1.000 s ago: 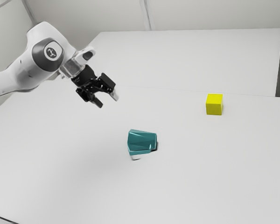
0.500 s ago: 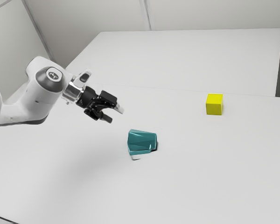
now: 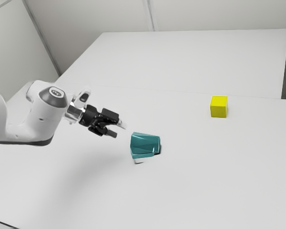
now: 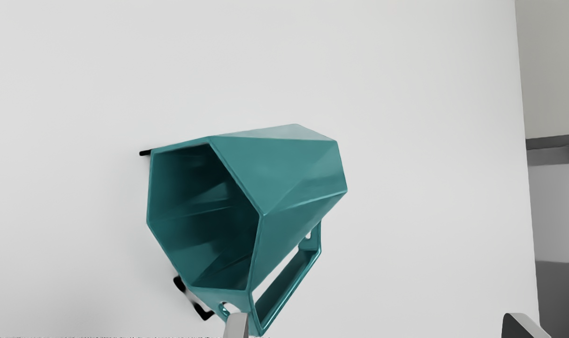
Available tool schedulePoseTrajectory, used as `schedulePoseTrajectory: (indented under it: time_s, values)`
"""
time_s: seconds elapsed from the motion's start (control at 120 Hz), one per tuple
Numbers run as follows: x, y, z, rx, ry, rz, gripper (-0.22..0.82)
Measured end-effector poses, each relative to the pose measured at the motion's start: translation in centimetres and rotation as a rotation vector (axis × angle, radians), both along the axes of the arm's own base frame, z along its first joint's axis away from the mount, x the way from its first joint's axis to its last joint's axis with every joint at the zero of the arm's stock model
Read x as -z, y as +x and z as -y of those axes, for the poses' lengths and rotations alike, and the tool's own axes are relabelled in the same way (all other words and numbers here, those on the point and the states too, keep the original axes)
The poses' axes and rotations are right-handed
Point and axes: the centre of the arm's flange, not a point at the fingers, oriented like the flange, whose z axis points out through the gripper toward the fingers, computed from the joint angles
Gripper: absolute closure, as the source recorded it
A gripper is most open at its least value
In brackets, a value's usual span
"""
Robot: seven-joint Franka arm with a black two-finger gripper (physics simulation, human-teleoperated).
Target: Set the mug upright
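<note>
"Where's the mug?"

"The teal, faceted mug is lying on its side on the smooth white worktop. Its wide end is toward the exterior view's left, its narrower base toward the right."

"And what does the wrist view add?"

"It looks straight into the dark, many-sided mouth. You also get the angular teal handle clearly, running along the mug's side with a gap between, plus some thin black marks by the rim."

"Is the hand on it?"

"No. The exterior view has the black two-finger hand apart from the mug, near it, a little farther off and to that view's left. It's open and empty, the fingers spread wide. From the wrist, one tip overlaps the handle's end, but the exterior view shows space between."

"Anything farther out?"

"A plain yellow cube, well apart from the mug, farther off and to the exterior view's right. The wrist view catches a grey bar past the worktop's edge."
</note>
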Motion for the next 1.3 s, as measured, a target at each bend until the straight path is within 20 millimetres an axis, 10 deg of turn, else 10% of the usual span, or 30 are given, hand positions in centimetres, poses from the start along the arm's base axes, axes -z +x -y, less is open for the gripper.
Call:
schedulePoseTrajectory:
  time_s: [0.392,1.3]
  values:
    - [4.6,-1.2,-0.3,-0.035,-0.069,0.039,0.02]
    - [8.3,-1.0,2.1,-0.001,-0.132,0.234,0.02]
